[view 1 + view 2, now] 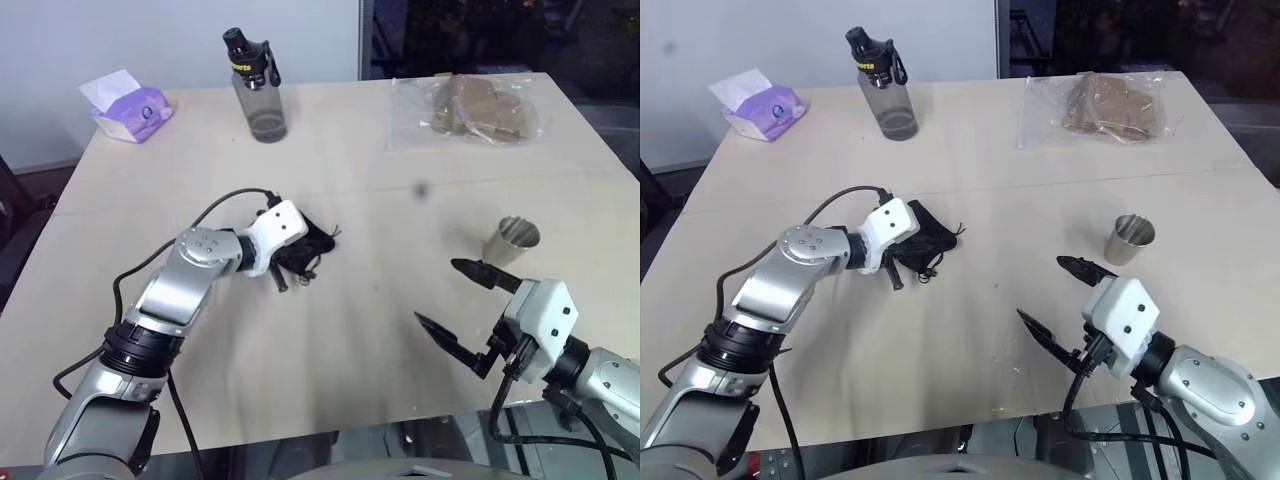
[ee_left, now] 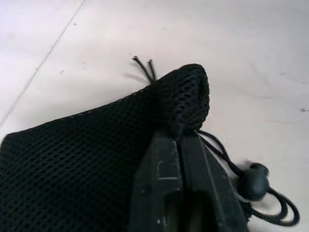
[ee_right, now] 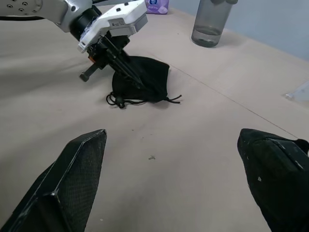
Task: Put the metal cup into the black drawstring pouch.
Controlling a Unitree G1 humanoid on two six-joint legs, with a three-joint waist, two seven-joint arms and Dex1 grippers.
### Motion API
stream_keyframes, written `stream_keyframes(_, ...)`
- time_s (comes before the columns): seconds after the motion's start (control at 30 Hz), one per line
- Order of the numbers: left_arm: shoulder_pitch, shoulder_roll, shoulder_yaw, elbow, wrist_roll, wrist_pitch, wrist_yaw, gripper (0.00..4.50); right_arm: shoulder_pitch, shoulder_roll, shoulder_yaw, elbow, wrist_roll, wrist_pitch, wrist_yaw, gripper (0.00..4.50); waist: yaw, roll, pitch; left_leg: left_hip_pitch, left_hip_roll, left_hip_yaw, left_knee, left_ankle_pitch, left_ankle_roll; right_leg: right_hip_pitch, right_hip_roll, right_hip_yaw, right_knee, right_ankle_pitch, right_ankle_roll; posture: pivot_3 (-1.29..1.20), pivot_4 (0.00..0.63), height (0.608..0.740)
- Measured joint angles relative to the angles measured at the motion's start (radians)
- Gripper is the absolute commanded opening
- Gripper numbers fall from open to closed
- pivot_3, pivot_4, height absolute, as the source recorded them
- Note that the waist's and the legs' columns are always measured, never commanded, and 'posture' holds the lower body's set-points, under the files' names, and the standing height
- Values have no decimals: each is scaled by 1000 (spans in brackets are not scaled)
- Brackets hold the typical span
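Pouch (image 1: 930,240) lies flat near the middle of the table (image 1: 970,380), black mesh, cord and toggle trailing off its near edge. Left gripper (image 2: 181,140) is down on it, fingers (image 2: 159,183) pressed together with a fold of the pouch's edge pinched between them. Over at three o'clock from the pouch, well apart, the metal cup (image 1: 1129,239) stands upright with its mouth up, nothing touching it. Right gripper (image 1: 462,302) hangs just short of the cup, on the near side, its two black fingers (image 3: 72,179) spread wide with nothing between them. Far side of the table: a bottle (image 1: 257,87) at twelve o'clock from the pouch, a tissue pack (image 1: 130,108) at ten, a plastic bag (image 1: 465,110) at two.
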Motion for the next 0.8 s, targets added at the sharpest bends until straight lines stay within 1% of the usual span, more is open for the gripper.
stream_keyframes(0.07, -21, -14, 25, 8, -42, 55, -17, 49, -1, -19, -24, 0, 4, 26, -18, 4500, 0, 0, 0, 0, 0, 0, 1, 0, 0, 0, 0, 0, 0, 0, 0, 0, 150, 740)
stream_keyframes(0.17, -54, -18, 54, 16, -93, 118, -42, 49, -33, -32, -82, 0, 61, 97, -27, 4500, -1, 0, 0, 0, 0, 0, 1, 0, 0, 0, 0, 0, 0, 0, 0, 0, 150, 740)
stream_keyframes(0.3, -82, -18, 59, 16, -125, 147, -67, 49, -124, -119, -152, 8, 79, 257, -46, 4500, -2, 0, 0, 0, 0, 0, 2, 0, 0, 0, 0, 0, 1, 0, 0, 0, 150, 740)
stream_keyframes(0.37, -88, -21, 59, 15, -135, 173, -63, 49, -189, -147, -162, 49, 96, 340, -47, 4500, -2, 0, 0, -1, 0, 0, 2, 0, 0, 0, 0, 0, 1, 0, 0, 0, 150, 740)
stream_keyframes(0.47, -94, -38, 62, 1, -156, 221, -45, 49, -256, -182, -167, 121, 102, 415, -29, 4500, -1, 0, 0, -1, 0, 0, 3, 0, 0, 0, 0, 0, 0, 0, 0, 0, 150, 740)
stream_keyframes(0.57, -92, -55, 65, -29, -179, 261, -22, 49, -285, -241, -148, 217, 84, 463, 26, 4500, 0, 0, 0, -2, 0, 0, 3, 0, 0, 0, 0, 0, 0, 0, 0, 0, 150, 740)
stream_keyframes(0.63, -92, -56, 67, -36, -182, 265, -17, 0, -285, -244, -144, 234, 77, 469, 34, 3930, 0, 0, 0, -2, 0, 0, 3, 0, 0, 0, 0, 0, 0, 0, 0, 0, 150, 740)
stream_keyframes(0.67, -86, -57, 75, -45, -192, 276, -8, 0, -307, -250, -124, 269, 62, 471, 57, 3822, -3, 0, 0, -2, 0, 1, 3, 0, 0, 0, 0, 0, 0, 0, 0, 0, 150, 740)
stream_keyframes(0.73, -74, -59, 78, -64, -199, 279, 1, 0, -344, -257, -98, 315, 35, 456, 77, 2975, -5, 0, 0, -1, 0, 1, 3, 0, 0, 0, 0, 0, 0, 0, 0, 0, 150, 740)
stream_keyframes(0.77, -67, -58, 78, -73, -200, 279, 4, 0, -373, -258, -76, 350, 12, 439, 94, 2725, -6, 0, 0, -1, 0, 2, 5, 0, 0, 1, 0, 0, 0, 0, 0, 0, 150, 740)
stream_keyframes(0.8, -64, -58, 79, -79, -206, 279, 5, 0, -398, -261, -58, 381, -16, 416, 113, 2131, -3, 0, 0, -1, 0, 2, 6, 0, 0, 1, 0, 0, 0, 0, 0, 0, 150, 740)
